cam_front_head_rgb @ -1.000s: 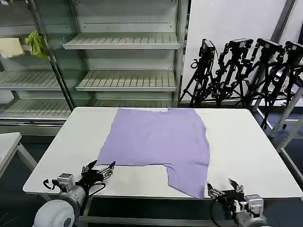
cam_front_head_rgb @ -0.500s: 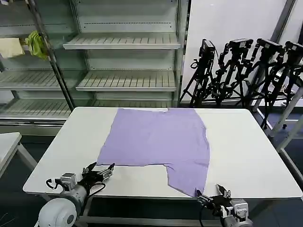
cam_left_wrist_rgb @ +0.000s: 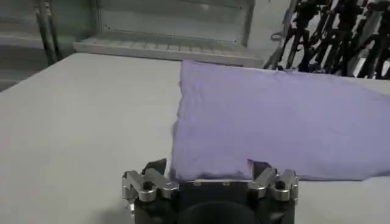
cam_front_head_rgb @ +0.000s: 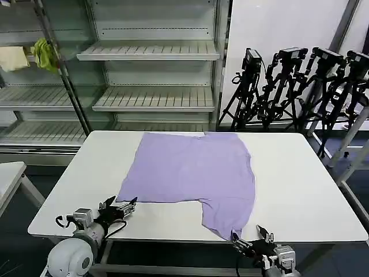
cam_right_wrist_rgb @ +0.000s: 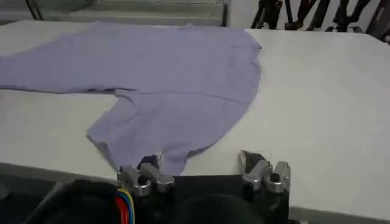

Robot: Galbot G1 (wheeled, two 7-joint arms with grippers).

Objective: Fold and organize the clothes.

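A: R gripper [cam_front_head_rgb: 249, 236], where's it at?

B: Near edge of the table [cam_front_head_rgb: 305, 190], right at the shirt's [cam_front_head_rgb: 193, 170] closest corner. Fingers spread. In the wrist view the tip of that corner lies just beside one finger [cam_right_wrist_rgb: 148, 165], the other finger well apart on bare white top. Can't tell if it's touching fabric; nothing pinched.

A: L gripper [cam_front_head_rgb: 119, 206]?

B: Also at the near edge, left side, just short of the shirt's near-left corner. Spread wide too. Wrist view: the hem sits between the two fingertips, cloth not clamped.

A: And the shirt itself?

B: Lavender tee, lying flat on the table, approx. centre, plain side up. Near-left part is a wide rectangle w/ a straight hem; near-right part hangs lower toward the robot as a flap ending in a point. Far edge runs close to the table's back edge. Light wrinkles, no folds stacked that I can see.

A: Behind the table?

B: Empty metal shelves [cam_front_head_rgb: 153, 52] back-left and centre. A yellow-green cloth [cam_front_head_rgb: 43, 53] and a cream cloth [cam_front_head_rgb: 12, 57] hang at far left. Cluster of black tripods [cam_front_head_rgb: 300, 86] w/ cameras back-right, against a white wall.
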